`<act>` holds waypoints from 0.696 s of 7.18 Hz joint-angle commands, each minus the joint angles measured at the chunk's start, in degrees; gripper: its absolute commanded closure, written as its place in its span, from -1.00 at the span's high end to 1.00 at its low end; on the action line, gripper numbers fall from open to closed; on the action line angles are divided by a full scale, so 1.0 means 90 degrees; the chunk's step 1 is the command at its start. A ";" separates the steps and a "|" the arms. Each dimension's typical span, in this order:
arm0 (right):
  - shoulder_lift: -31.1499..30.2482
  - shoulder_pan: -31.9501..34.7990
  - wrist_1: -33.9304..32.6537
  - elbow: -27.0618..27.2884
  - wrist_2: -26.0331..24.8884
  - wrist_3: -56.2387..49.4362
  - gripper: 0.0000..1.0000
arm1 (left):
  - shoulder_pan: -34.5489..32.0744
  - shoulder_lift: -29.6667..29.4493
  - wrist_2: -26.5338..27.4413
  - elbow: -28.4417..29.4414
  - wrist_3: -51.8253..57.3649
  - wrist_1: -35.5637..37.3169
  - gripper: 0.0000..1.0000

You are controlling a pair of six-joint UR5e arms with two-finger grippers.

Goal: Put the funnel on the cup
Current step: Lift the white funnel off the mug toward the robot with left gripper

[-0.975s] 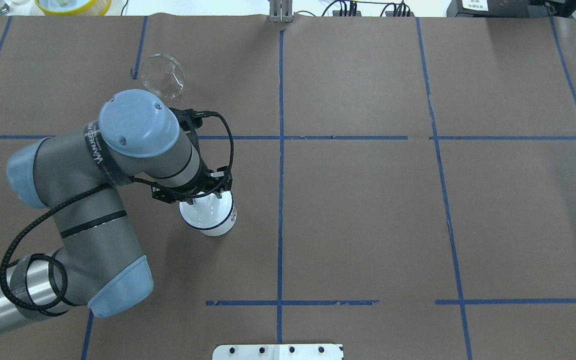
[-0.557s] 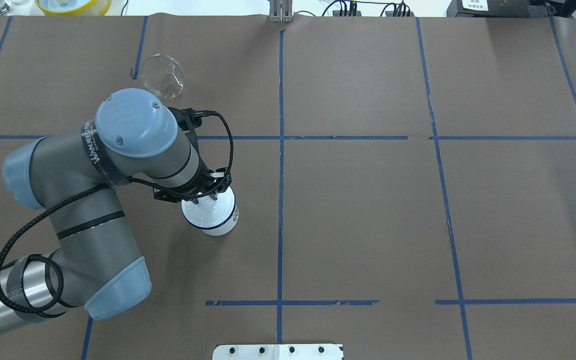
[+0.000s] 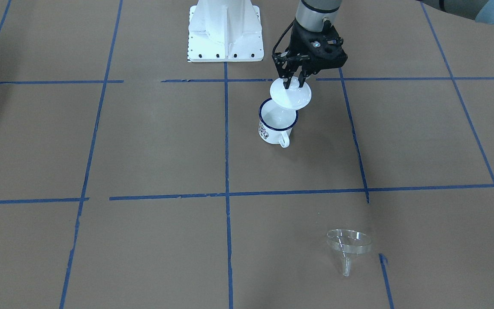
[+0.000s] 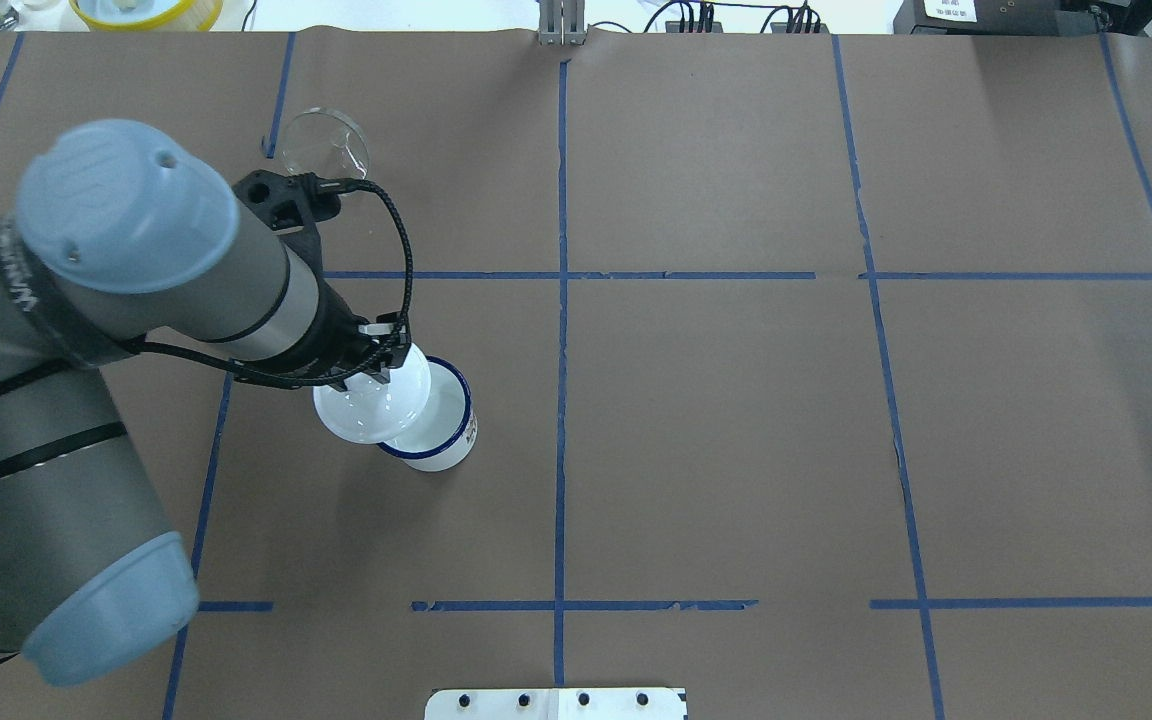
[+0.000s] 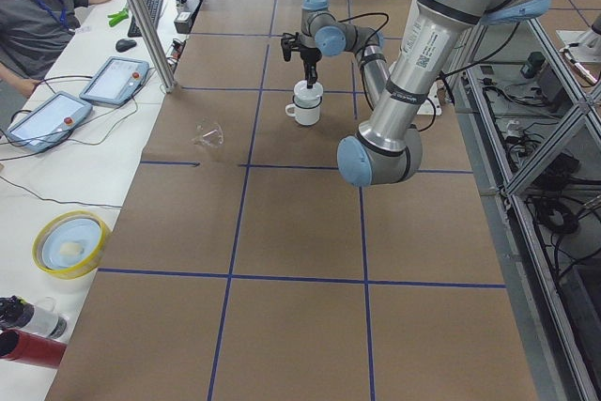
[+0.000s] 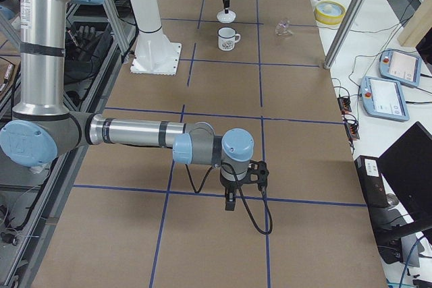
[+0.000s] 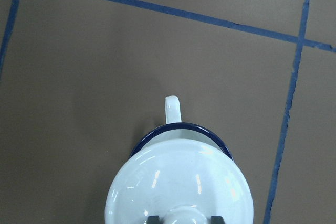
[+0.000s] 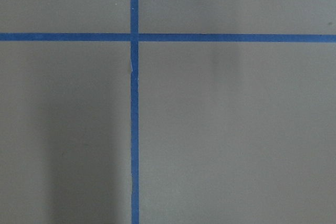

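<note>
- Front view: the left pincer (image 3: 295, 81) is clamped on the top of a round white lid (image 3: 292, 96), glossy and gently domed. The lid is held raised and off-centre over the cup (image 3: 275, 124). The cup is white enamel with a dark blue rim, a loop handle and a small dark print, and it stands upright on the brown paper counter (image 3: 144, 150). The funnel (image 3: 349, 243) is clear and thin-walled, a wide cone with a short narrow spout. It rests well apart from the cup, untouched.
- Overhead: the lid overlaps one side of the cup's rim and the rest of the mouth shows open. By my reading the task is at its start: the lid must be set aside, then the funnel fetched and seated spout-down.
- Left-side view: the lid hangs clear above the cup, and the funnel sits tipped on the counter.
- Right-side view: the right pincer (image 6: 230, 204) hangs low, far from both things. I cannot tell whether it is apart or together.
- Left wrist view: dark fingertips (image 7: 153, 219) flank the knob (image 7: 184, 216), and the lid's surface is smooth and shiny.
- Right wrist view: only matte paper and blue tape (image 8: 134, 103).
</note>
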 commanded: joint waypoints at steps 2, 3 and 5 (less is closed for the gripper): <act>0.0000 0.0000 0.0000 0.0003 0.0000 0.0000 1.00 | -0.0065 0.2856 0.0002 -0.0871 0.0653 -0.2177 -1.00; 0.0000 0.0000 0.0000 0.0003 0.0000 0.0000 1.00 | -0.0006 0.3127 -0.0007 0.0118 0.0585 -0.3759 -1.00; 0.0000 0.0000 0.0000 0.0003 0.0000 0.0000 1.00 | 0.0150 0.2984 -0.0008 0.1131 0.0594 -0.4195 -1.00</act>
